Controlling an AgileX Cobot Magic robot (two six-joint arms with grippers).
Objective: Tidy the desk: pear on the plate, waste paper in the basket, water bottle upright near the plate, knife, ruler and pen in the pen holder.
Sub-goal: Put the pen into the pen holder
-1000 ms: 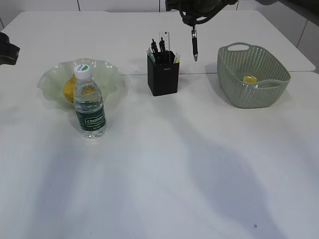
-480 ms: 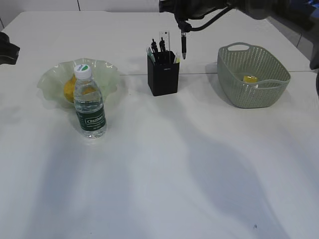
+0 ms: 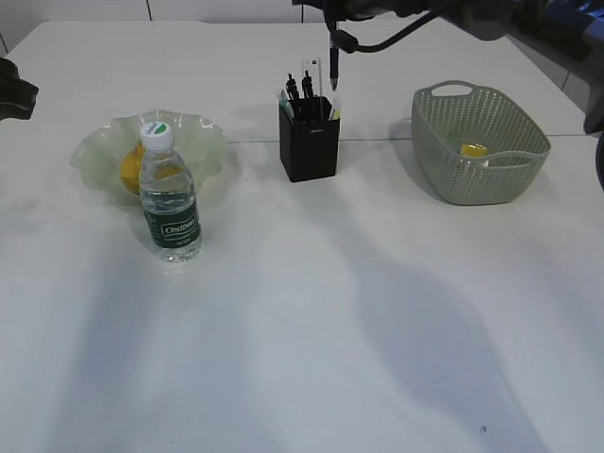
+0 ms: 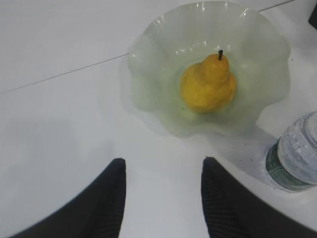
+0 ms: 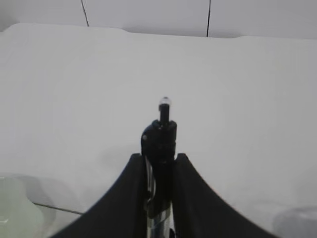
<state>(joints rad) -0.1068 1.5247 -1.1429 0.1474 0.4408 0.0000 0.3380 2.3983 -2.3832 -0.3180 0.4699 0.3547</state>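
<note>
Black pen is held clamped in the right gripper, just above the pen holder. Pear is placed on the plate, the water bottle is set upright beside it. Only the pen is left. The left gripper is seen open, empty.

Yellow pear; black pen holder; sage basket.

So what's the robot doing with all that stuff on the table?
It is tidying up. The right tool is shut on a black pen and holds it upright just above the pen holder. The pear already lies on the plate, the water bottle stands next to it, and a yellow paper scrap is in the basket. The left tool is open, holding nothing.
</note>
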